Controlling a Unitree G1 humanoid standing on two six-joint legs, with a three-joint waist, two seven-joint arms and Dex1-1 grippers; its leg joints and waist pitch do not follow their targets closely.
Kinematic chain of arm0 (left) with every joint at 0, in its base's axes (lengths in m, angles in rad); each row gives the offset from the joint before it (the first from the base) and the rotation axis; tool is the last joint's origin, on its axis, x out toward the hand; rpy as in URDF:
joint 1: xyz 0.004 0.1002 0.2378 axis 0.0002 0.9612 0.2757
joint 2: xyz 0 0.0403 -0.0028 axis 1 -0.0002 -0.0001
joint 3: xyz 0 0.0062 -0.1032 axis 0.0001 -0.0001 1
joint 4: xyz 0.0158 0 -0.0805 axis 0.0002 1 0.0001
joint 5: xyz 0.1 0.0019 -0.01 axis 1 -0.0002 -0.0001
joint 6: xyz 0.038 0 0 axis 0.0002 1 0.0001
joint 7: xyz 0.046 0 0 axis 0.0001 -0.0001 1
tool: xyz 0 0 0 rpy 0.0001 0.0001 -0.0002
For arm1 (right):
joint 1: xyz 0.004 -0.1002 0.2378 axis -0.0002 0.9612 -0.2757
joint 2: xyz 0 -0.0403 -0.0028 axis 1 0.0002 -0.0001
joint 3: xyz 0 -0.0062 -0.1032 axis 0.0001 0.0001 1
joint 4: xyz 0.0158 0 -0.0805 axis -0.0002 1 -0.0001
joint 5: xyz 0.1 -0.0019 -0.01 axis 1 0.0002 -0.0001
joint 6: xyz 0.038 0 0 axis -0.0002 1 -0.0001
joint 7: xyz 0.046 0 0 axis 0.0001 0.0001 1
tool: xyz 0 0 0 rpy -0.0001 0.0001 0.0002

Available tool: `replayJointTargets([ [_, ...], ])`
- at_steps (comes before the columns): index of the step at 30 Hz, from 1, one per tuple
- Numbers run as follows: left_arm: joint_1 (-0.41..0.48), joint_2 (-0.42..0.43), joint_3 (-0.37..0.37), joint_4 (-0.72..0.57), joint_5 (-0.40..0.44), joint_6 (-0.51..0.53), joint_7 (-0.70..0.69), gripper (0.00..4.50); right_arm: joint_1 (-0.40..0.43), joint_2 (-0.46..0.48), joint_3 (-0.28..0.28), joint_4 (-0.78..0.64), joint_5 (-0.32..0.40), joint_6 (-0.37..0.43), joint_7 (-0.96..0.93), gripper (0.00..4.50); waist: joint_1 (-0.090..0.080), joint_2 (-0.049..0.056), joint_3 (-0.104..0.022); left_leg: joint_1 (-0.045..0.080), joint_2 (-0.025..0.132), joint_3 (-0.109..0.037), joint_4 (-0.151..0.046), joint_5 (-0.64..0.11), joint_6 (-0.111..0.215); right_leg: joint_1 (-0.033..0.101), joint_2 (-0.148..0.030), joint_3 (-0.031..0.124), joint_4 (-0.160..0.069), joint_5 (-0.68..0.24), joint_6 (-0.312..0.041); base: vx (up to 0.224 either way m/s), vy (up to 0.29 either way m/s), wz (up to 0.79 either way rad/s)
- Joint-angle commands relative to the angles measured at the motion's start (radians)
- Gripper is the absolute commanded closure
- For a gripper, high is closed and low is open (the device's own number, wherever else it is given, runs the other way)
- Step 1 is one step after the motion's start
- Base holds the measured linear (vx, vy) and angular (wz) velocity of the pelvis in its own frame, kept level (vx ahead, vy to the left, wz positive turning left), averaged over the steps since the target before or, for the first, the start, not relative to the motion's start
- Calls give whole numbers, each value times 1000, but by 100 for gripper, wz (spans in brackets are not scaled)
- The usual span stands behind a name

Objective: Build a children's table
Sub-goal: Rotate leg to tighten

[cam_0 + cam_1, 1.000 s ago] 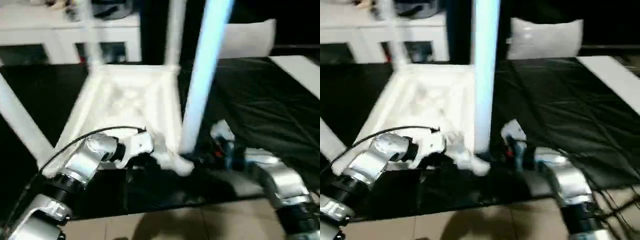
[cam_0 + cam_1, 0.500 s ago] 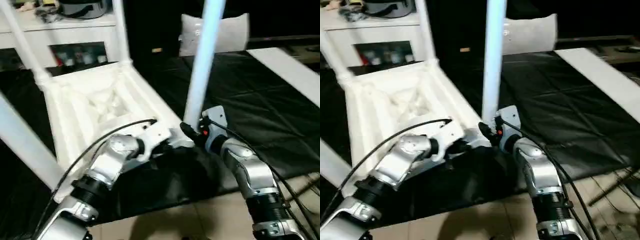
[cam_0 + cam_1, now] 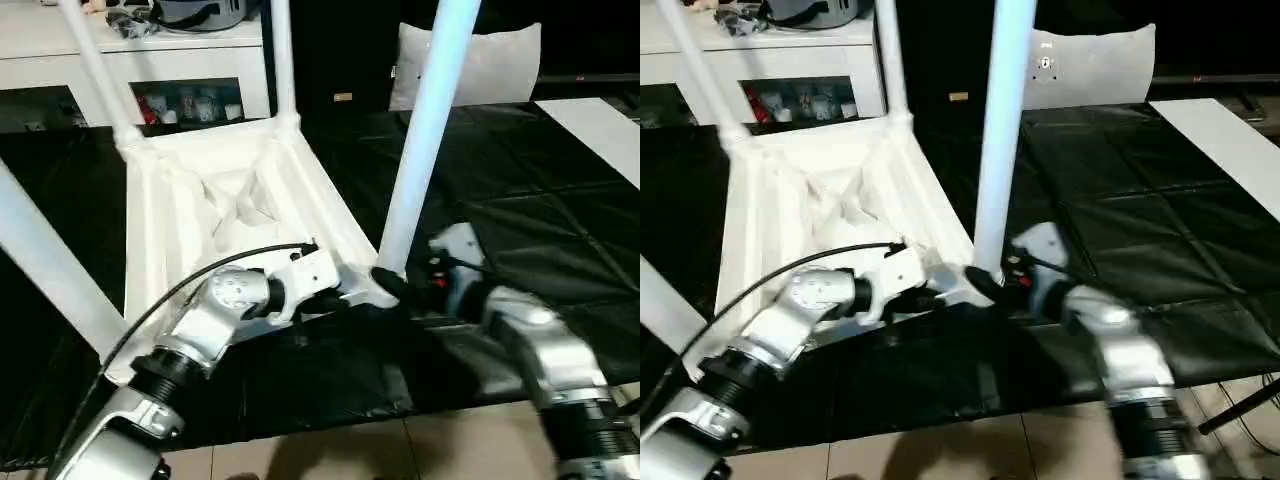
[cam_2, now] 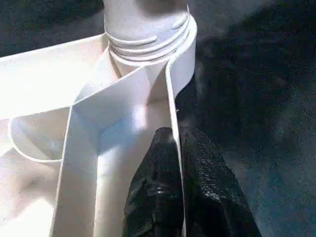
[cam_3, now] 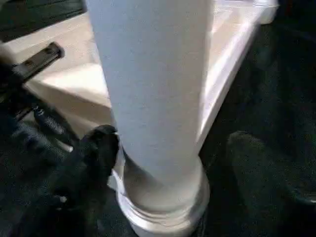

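Observation:
The children's table lies upside down: its white ribbed tabletop (image 3: 230,200) rests on the black cover with white legs standing up from its corners. My left gripper (image 4: 173,136) is shut on the tabletop's thin rim beside the near right corner socket (image 4: 148,34). The near right leg (image 3: 420,140) rises from that socket. Around its base is my right gripper (image 5: 173,138), open, with one black finger (image 5: 96,150) close to the leg and the other standing apart on the far side. Three more legs stand at the far left (image 3: 95,70), far right (image 3: 283,60) and near left (image 3: 50,265).
The black-covered work surface (image 3: 520,200) spreads to the right of the tabletop. A white shelf unit (image 3: 150,60) and a white cushion (image 3: 500,65) stand at the back. A white board (image 3: 600,125) lies at the right edge. Tiled floor (image 3: 400,450) runs along the front.
The head camera has shifted, so the whole scene sits differently. My right gripper's fingers have spread away from the leg's base. The left gripper keeps its pinch on the rim.

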State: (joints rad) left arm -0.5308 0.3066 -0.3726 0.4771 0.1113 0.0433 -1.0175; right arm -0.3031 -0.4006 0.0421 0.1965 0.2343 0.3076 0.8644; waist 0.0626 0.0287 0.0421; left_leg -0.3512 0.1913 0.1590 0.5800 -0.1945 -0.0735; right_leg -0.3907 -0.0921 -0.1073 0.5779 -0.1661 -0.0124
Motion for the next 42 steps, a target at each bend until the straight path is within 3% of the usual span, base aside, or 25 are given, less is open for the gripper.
replayJointTargets([
  [1, -11, 25, -52, 29, 13, -68, -83, 450, 5, -46, -3, -27, 26, -16, 91, 32, 2, -8, -57, 0, 36, -2, -67, -229, 63, 51, -58, 53, -74, -310, -169, 0, 0, 0],
  [7, -22, 63, -83, 38, -33, -167, -253, 450, 1, -136, 41, -29, 42, -16, 258, 20, 19, -16, -59, -2, 40, 4, -63, -176, 83, 52, -61, 55, -64, -272, -195, 0, 0, 0],
  [9, -26, 78, -106, 31, -37, -202, -320, 450, -1, -154, 67, -34, 75, 3, 344, 55, 31, -14, -61, 1, 43, 6, -62, -169, 90, 50, -62, 55, -62, -267, -198, 0, 0, 0],
  [12, -30, 88, -123, 32, -34, -226, -356, 450, -6, -159, 83, -41, 102, 26, 400, 61, 43, -17, -65, 0, 45, 7, -59, -140, 97, 51, -61, 57, -52, -211, -212, 0, 0, 0],
  [15, -31, 93, -134, 30, -37, -246, -379, 450, -7, -161, 101, -49, 109, 37, 438, 98, 52, -17, -66, -1, 46, 9, -57, -123, 99, 47, -61, 59, -43, -172, -226, 0, 0, 0],
  [21, -25, 95, -134, 18, -45, -255, -410, 450, -13, -164, 137, -39, 120, 58, 492, 142, 53, -17, -62, 1, 44, 9, -60, -178, 69, 46, -64, 60, -55, -275, -197, 0, 0, 0],
  [30, -26, 99, -134, 17, -46, -264, -419, 450, -24, -152, 152, -35, 125, 75, 508, 226, 53, -20, -63, -2, 43, 8, -60, -160, 65, 46, -62, 60, -53, -266, -188, 0, 0, 0],
  [38, -17, 97, -120, 14, -55, -235, -402, 450, -2, -137, 153, -70, 142, 98, 489, 241, 52, -16, -63, -2, 42, 8, -60, -170, 59, 46, -61, 59, -55, -270, -187, 0, 0, 0],
  [40, -11, 84, -98, 1, -47, -164, -336, 450, 8, -106, 144, -82, 107, 109, 386, 241, 51, -12, -61, -1, 42, 8, -62, -179, 53, 46, -61, 59, -58, -285, -185, 0, 0, 0],
  [42, -8, 77, -86, -8, -38, -108, -291, 450, 8, -83, 139, -80, 75, 114, 306, 241, 44, -13, -55, 0, 40, 4, -67, -217, 31, 44, -62, 57, -65, -366, -162, 0, 0, 0],
])
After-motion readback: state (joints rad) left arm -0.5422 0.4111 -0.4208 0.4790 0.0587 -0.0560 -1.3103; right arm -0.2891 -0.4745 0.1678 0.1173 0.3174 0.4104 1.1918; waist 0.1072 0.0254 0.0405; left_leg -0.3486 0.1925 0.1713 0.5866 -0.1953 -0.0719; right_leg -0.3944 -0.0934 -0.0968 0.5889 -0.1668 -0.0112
